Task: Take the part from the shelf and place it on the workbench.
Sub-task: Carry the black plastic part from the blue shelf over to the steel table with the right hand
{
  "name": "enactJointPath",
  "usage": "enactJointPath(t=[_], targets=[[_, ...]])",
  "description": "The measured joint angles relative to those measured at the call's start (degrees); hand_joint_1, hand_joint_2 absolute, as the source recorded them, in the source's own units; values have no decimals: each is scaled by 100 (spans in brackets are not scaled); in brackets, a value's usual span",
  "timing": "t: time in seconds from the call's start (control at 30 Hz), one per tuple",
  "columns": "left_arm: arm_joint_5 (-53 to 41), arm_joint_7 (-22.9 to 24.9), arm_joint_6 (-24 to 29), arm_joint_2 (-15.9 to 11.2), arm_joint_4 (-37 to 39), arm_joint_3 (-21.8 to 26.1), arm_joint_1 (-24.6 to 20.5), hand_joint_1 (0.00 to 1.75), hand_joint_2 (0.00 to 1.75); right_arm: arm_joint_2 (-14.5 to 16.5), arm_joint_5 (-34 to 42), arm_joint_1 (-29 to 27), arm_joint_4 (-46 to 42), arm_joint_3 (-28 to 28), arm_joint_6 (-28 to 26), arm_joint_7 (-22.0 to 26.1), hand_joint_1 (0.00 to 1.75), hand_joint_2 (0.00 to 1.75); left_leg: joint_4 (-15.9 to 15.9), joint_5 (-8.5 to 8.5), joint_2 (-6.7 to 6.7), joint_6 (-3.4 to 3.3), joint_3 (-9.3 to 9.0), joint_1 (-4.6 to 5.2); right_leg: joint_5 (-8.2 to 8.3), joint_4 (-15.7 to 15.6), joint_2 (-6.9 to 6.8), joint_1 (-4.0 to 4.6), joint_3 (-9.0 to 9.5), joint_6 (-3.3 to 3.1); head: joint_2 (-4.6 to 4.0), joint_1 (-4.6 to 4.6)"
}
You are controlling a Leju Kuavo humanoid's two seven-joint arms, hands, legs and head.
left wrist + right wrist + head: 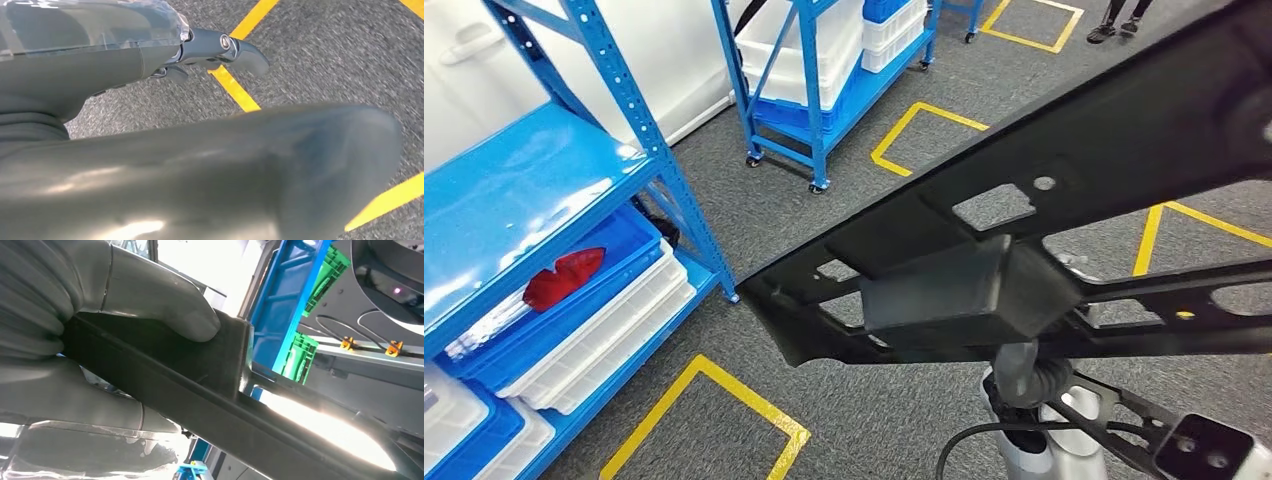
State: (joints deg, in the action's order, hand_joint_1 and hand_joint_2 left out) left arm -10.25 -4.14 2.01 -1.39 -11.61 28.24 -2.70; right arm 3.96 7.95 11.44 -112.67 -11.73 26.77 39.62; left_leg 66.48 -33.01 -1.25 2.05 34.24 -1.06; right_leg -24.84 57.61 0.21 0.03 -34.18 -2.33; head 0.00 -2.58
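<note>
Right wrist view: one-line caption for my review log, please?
Right hand grips the black part, thumb pressed on its flat face, with a blue shelf frame behind.

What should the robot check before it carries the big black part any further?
1. Right hand grips the black part: ok, thumb pressed on its flat face.
2. Left hand helping hold it: not ok, it is open above the floor.
3. Part is off the blue shelf: ok, held above the grey floor.
4. Part clear of the shelf post: cannot tell, no gap shows beside its tip.
5. Workbench in sight: not ok, shelves and floor ahead.
6. People nearby: not ok, someone's feet stand at the far edge.
</note>
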Motion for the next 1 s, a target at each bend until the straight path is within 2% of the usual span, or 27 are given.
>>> enactJointPath(t=[0.03,0.07,0.1,0.13,0.17,0.23,0.27,0.3,0.37,0.4,0.43,0.5,0.53,0.57,0.6,0.63,0.67,0.73,0.77,0.8,0.87,0.9,0.93,1.0], targets=[[5,-17,-5,8,0,1,15,0,0,-14,-9,49,103,-97,1,-2,175,175,411,-153,51,7,207,0,2,2,74,7,-1,-10,0,0],[12,-37,-13,16,0,3,27,0,0,-32,-22,79,195,-183,-3,-2,175,175,694,-210,71,10,365,0,3,4,148,14,0,-13,0,0],[22,-58,-21,27,0,7,32,0,0,-52,-37,103,280,-266,-8,-2,175,175,773,-148,80,5,435,0,3,8,223,21,4,-14,-1,1],[35,-75,-32,39,0,11,31,0,0,-72,-51,135,362,-350,-19,-1,175,175,596,32,95,-7,391,0,2,14,298,24,9,-11,-1,1],[45,-85,-44,49,0,19,29,0,0,-88,-56,180,425,-423,-38,2,175,175,232,279,147,-26,256,-1,-2,24,373,24,15,-6,-1,1],[57,-98,-69,62,1,45,28,0,0,-111,-58,294,525,-543,-111,11,175,175,-549,639,421,-72,-49,-12,-10,58,513,23,-2,26,-1,1],[59,-101,-78,67,1,61,28,0,0,-120,-59,342,564,-587,-152,15,175,175,-769,705,528,-88,-134,-10,-5,71,573,12,-29,56,-1,1],[61,-102,-82,73,1,77,28,0,0,-130,-54,376,598,-623,-185,16,175,175,-858,703,588,-105,-164,-3,4,76,633,-3,-60,94,-1,0],[66,-99,-81,94,1,102,15,0,0,-157,-34,410,646,-679,-215,16,175,175,-904,723,483,-155,-182,5,26,66,720,-29,-96,174,-1,0],[68,-97,-75,108,1,111,5,0,0,-175,-18,424,659,-697,-220,18,175,175,-934,740,420,-190,-199,-3,-4,106,645,-22,-117,205,-1,1],[72,-94,-69,121,0,120,0,0,0,-192,-3,444,668,-717,-225,20,175,175,-965,755,346,-228,-219,-13,-92,244,504,-12,-183,230,-1,1],[79,-89,-56,138,1,139,10,0,0,-214,14,477,674,-752,-252,24,175,175,-993,757,189,-278,-245,-10,-422,861,167,-10,-489,271,-1,2],[82,-86,-54,140,1,148,23,0,0,-221,13,481,675,-768,-278,21,175,175,-991,749,107,-290,-246,-1,-593,1259,88,-25,-695,290,-1,1],[82,-84,-53,143,2,155,33,0,0,-230,2,476,674,-781,-308,19,175,175,-989,740,26,-291,-248,5,-691,1571,53,-41,-857,307,-1,1],[76,-83,-55,146,2,161,37,0,0,-243,-16,468,670,-792,-339,17,175,175,-986,731,-54,-288,-251,7,-688,1701,31,-53,-926,319,-2,2],[67,-82,-56,152,2,166,35,0,0,-256,-40,458,659,-799,-370,16,175,175,-984,719,-129,-280,-259,8,-579,1594,8,-62,-869,323,-1,1],[57,-82,-58,160,2,170,30,0,0,-270,-61,450,640,-805,-398,16,175,175,-982,704,-197,-270,-274,9,-396,1270,-42,-65,-693,316,-1,1],[39,-79,-58,178,2,178,24,0,0,-292,-86,441,581,-810,-445,21,175,175,-975,664,-309,-230,-315,27,-95,435,-293,-28,-239,268,-1,1],[26,-75,-57,183,2,182,24,0,0,-300,-93,433,550,-811,-467,25,175,175,-971,643,-360,-204,-332,40,-30,171,-383,-1,-100,237,-1,2],[14,-72,-55,187,2,185,26,0,0,-307,-100,418,523,-811,-486,28,175,175,-967,624,-411,-175,-346,53,-24,46,-428,27,-41,208,-1,2],[-4,-66,-51,194,1,189,22,0,0,-321,-124,368,483,-810,-515,31,175,175,-973,594,-528,-111,-371,60,-19,23,-295,42,-49,153,-1,1],[-9,-65,-51,198,1,189,17,0,0,-327,-138,343,467,-810,-522,32,175,175,-950,557,-517,-81,-379,49,-7,2,-229,31,-40,124,-1,1],[-13,-65,-50,204,1,189,13,0,0,-330,-150,326,452,-811,-524,34,175,175,-841,467,-425,-57,-351,35,7,-21,-166,14,-28,91,-1,1],[-20,-56,-33,209,2,192,19,0,0,-330,-163,303,435,-817,-521,38,175,175,-257,131,-111,-27,-114,6,23,-48,-41,-15,-6,47,-1,1]])
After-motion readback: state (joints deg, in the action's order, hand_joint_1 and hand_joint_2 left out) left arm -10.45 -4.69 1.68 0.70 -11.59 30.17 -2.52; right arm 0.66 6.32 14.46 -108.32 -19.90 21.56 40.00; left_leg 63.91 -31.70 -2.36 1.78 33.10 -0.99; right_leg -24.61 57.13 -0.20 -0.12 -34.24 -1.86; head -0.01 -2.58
